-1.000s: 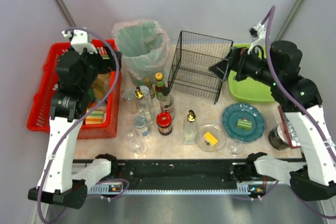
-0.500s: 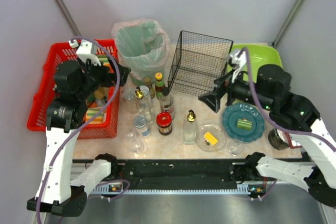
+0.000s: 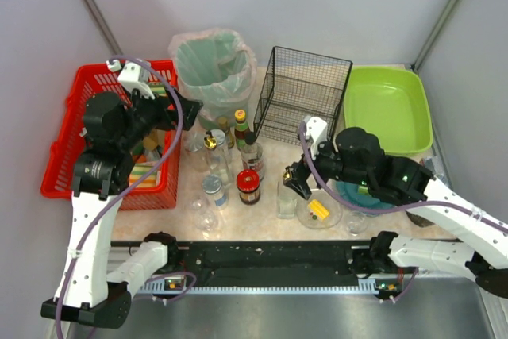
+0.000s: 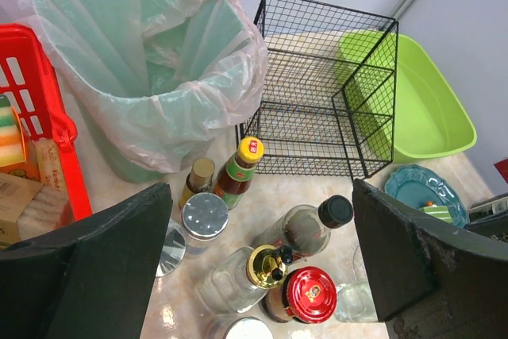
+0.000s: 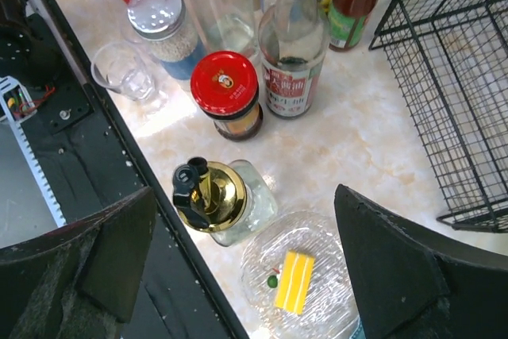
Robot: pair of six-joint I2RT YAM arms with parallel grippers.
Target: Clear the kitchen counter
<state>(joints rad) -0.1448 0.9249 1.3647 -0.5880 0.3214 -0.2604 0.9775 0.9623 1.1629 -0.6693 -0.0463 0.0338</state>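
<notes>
The kitchen counter (image 3: 270, 163) holds a cluster of bottles and jars. My left gripper (image 3: 184, 107) is open and empty, above the bottles beside the red basket (image 3: 63, 144). In the left wrist view (image 4: 262, 228) a red-lidded jar (image 4: 308, 295) and a gold-capped bottle (image 4: 270, 266) lie between its fingers, well below. My right gripper (image 3: 298, 180) is open and empty, over a gold-capped glass bottle (image 5: 213, 194) and a glass dish (image 3: 318, 209) with a yellow piece (image 5: 295, 281). In the right wrist view (image 5: 242, 220) both lie between the fingers, below them.
A bagged trash bin (image 3: 213, 69), a black wire rack (image 3: 305, 97) and a green tub (image 3: 389, 109) stand at the back. A teal plate (image 4: 417, 188) is mostly under my right arm. Small glasses (image 3: 205, 216) stand near the front rail (image 3: 262, 263).
My right arm swung from the green tub down and left to above the gold-capped bottle and glass dish. My left gripper moved right from over the red basket toward the bottles.
</notes>
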